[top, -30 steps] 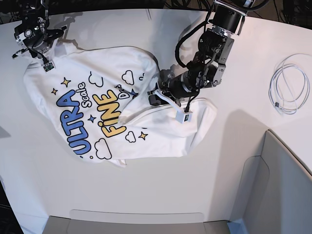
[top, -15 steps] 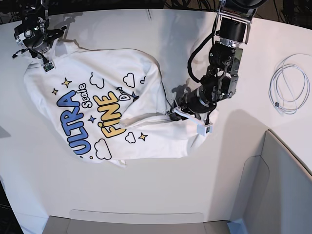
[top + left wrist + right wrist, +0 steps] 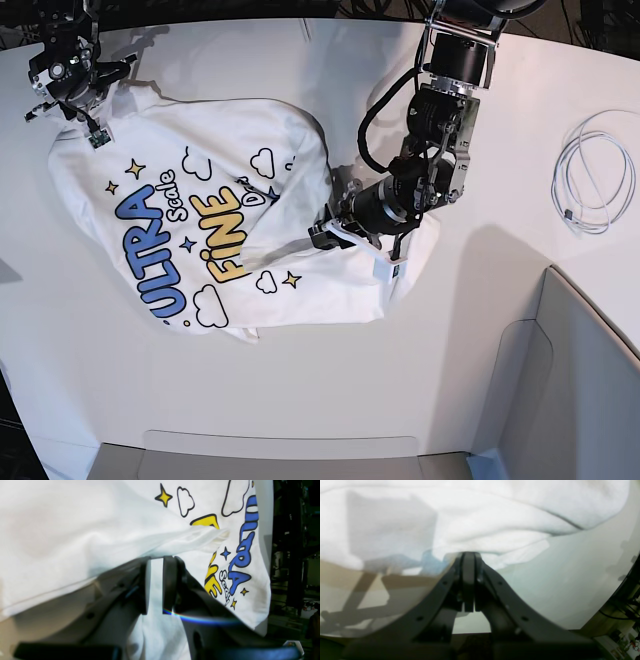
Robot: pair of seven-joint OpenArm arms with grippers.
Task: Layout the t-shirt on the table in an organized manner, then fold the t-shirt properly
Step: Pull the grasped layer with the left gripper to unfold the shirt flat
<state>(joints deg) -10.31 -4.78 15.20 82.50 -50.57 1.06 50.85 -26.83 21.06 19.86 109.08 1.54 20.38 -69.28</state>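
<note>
Left claw dragged the fold back inward

Left claw [image 3: 335,228], seemingly grasping a ridge of t-shirt [image 3: 200,200], had moved back inward; right claw [image 3: 75,108] stayed clenched on the corner, shirt unflattened on the counter [image 3: 300,380].

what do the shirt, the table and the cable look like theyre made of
Shirt: soft matte knit, likely cotton; it creases and drapes, and the print looks flat and opaque.
Table: hard, smooth white top, perhaps laminate or coated board; the right wrist view shows a faint sheen.
Cable: thin white cord, probably plastic-jacketed; it lies in loose coils.
</note>
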